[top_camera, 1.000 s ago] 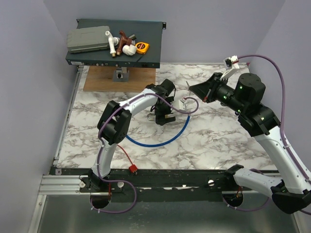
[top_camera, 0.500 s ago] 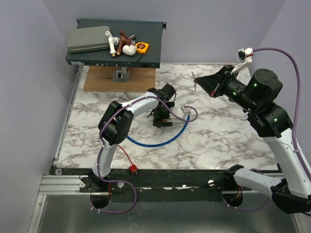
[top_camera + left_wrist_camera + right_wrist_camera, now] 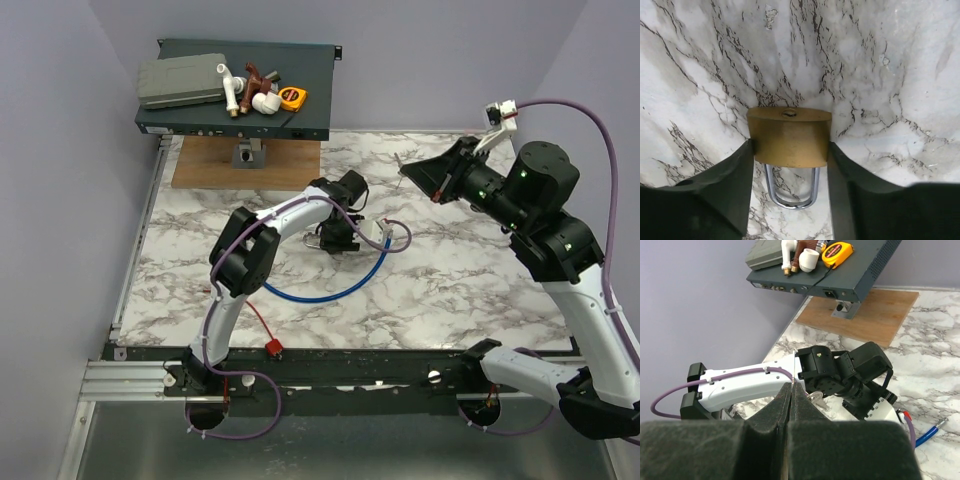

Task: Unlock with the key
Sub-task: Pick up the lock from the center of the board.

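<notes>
Marble table (image 3: 470,290) bears padlock (image 3: 789,142) well inside edges.

Soft, even light comes from above. The white marble counter (image 3: 450,290) looks bright, and the shadows on it are faint. In the left wrist view the brass padlock (image 3: 789,137) is sharp, but the dark fingers (image 3: 715,200) close to the camera are blurry — and the counter looks flat right to the edges. In the right wrist view the black foam fingers (image 3: 840,450) are one dark blur — far things look clear.
</notes>
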Action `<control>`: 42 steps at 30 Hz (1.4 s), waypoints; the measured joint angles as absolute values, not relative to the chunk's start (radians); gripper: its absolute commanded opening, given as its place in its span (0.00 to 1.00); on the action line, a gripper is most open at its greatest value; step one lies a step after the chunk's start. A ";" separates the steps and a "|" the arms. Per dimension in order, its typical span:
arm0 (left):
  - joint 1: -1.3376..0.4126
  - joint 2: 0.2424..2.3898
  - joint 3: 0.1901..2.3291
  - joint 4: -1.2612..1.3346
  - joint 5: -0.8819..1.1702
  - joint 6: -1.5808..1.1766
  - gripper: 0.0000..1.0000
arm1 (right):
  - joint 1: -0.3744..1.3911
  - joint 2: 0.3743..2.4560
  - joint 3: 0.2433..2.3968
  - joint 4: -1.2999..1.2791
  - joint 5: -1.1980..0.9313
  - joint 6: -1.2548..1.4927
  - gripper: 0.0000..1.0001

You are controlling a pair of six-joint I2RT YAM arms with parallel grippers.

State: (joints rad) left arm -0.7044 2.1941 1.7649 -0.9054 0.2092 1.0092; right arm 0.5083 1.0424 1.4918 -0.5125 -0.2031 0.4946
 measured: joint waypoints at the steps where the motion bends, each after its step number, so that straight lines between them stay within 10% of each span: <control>1: -0.704 2.197 1.772 -0.912 0.209 1.009 0.34 | 0.508 1.043 1.496 -0.516 -0.204 0.494 0.01; 10: -0.708 2.183 1.743 -0.894 0.208 1.015 0.20 | 0.508 1.052 1.530 -0.527 -0.203 0.476 0.01; 14: -0.709 2.162 1.721 -0.910 0.220 1.005 0.00 | 0.508 1.060 1.550 -0.530 -0.197 0.464 0.01; 42: -0.581 1.293 1.380 -1.045 0.418 1.149 0.00 | 0.508 1.100 1.520 -0.519 -0.101 0.418 0.01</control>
State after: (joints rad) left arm -0.5812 1.2930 1.3796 -1.0454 0.4175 1.1488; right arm 0.5083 1.1004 1.5196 -0.5190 -0.1013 0.4179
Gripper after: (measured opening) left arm 0.517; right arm 0.008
